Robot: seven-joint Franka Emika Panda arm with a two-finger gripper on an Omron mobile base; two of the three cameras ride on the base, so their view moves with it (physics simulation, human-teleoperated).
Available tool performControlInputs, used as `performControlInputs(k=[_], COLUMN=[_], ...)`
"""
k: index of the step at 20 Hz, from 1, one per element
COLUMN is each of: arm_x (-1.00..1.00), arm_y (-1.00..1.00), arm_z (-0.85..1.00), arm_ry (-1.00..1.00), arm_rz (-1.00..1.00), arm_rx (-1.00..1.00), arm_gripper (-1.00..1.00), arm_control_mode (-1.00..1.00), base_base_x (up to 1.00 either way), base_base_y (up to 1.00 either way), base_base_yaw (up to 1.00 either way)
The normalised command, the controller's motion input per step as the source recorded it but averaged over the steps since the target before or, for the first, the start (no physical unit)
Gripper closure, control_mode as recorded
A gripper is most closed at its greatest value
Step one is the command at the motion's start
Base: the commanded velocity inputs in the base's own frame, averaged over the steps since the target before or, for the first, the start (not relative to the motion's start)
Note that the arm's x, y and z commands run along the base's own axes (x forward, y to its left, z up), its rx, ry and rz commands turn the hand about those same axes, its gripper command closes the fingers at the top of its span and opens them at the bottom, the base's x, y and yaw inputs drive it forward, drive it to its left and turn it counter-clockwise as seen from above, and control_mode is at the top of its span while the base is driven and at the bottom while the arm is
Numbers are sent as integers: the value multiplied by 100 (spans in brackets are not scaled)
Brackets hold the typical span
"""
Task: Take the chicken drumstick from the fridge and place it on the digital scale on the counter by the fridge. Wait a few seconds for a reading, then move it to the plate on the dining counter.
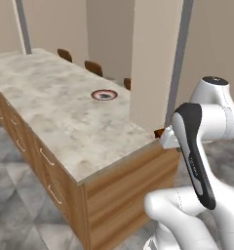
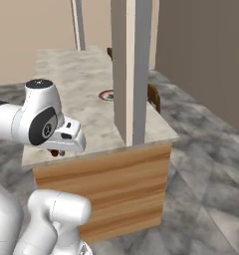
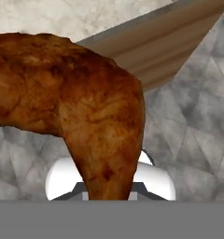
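The hand (image 2: 56,152) is pinching the chicken drumstick (image 3: 76,107). In the hand view the reddish-brown meat is very close to the camera, its narrow end down between the fingers, with the grey tiled floor (image 3: 188,140) and a wooden corner of the table behind it. In the right base view the hand is at the near edge of the table (image 2: 91,89), and a small piece of the reddish meat shows under the white wrist. In the left base view a small brown bit appears beside the arm, at the near corner of the table. Farther on, the plate (image 1: 104,94) lies flat on the marbled top, well apart from the hand. A tall beige pillar (image 1: 153,58) stands on the right side of the table. Behind the far edge, dark chair backs (image 1: 93,67) are seen.
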Motion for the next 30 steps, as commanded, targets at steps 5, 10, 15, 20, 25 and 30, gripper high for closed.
performControlInputs(k=[5, 10, 15, 20, 25, 30], arm_x=[0, 0, 0, 0, 0, 0], arm_y=[0, 0, 0, 0, 0, 0], arm_z=[0, 0, 0, 0, 0, 0], arm_ry=[0, 0, 0, 0, 0, 0], arm_rz=[0, 0, 0, 0, 0, 0], arm_rx=[0, 0, 0, 0, 0, 0], arm_gripper=[100, 100, 100, 100, 100, 100], arm_control_mode=[100, 100, 100, 100, 100, 100], base_base_x=[26, 29, 47, 56, 73, 95], base_base_y=[-100, -100, -100, -100, -94, -65], base_base_yaw=[-5, -5, -1, 0, 0, 9])
